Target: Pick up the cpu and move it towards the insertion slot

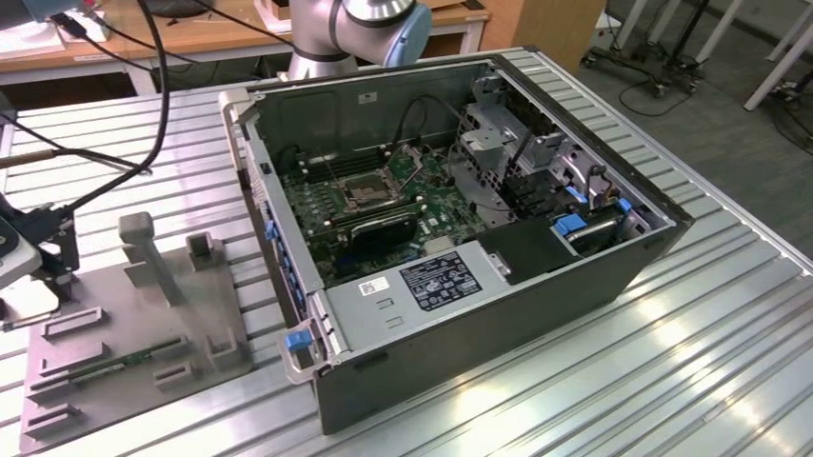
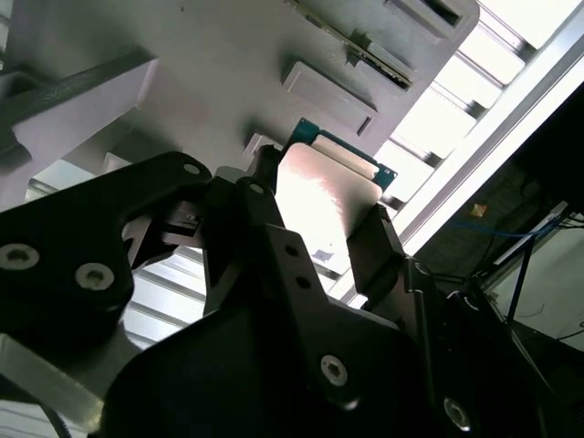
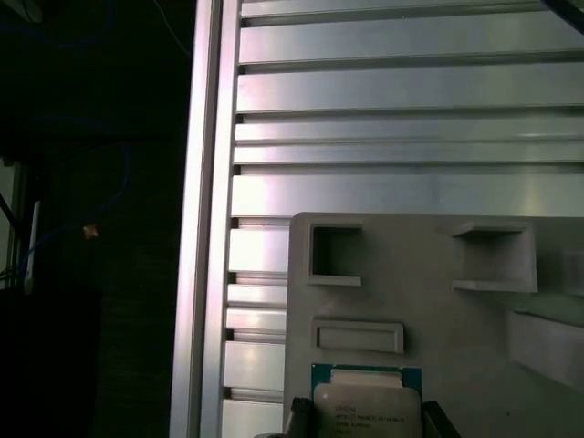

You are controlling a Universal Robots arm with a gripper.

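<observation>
The cpu [image 2: 326, 182], a thin square chip with a silvery-white top and green edge, is held above the edge of the grey fixture plate [image 2: 228, 55]. My gripper [image 2: 319, 205] has a black finger against each of two opposite sides of it and stands shut on it. In the first wrist view the cpu [image 3: 365, 403] shows above the plate [image 3: 420, 301] with the gripper [image 3: 365, 422] around it. In the exterior view the gripper [image 1: 45, 255] is at the far left, over the plate's left edge. The insertion slot [image 1: 361, 195] sits on the green board inside the open computer case [image 1: 534, 295].
The grey plate [image 1: 140, 333] carries upright posts [image 1: 143, 257] and a narrow green circuit strip [image 1: 128, 363]. The ribbed metal table [image 1: 661, 381] ends close beside the plate, with a dark drop beyond its edge [image 3: 208, 228]. Black cables [image 1: 140, 143] run across the table's far left.
</observation>
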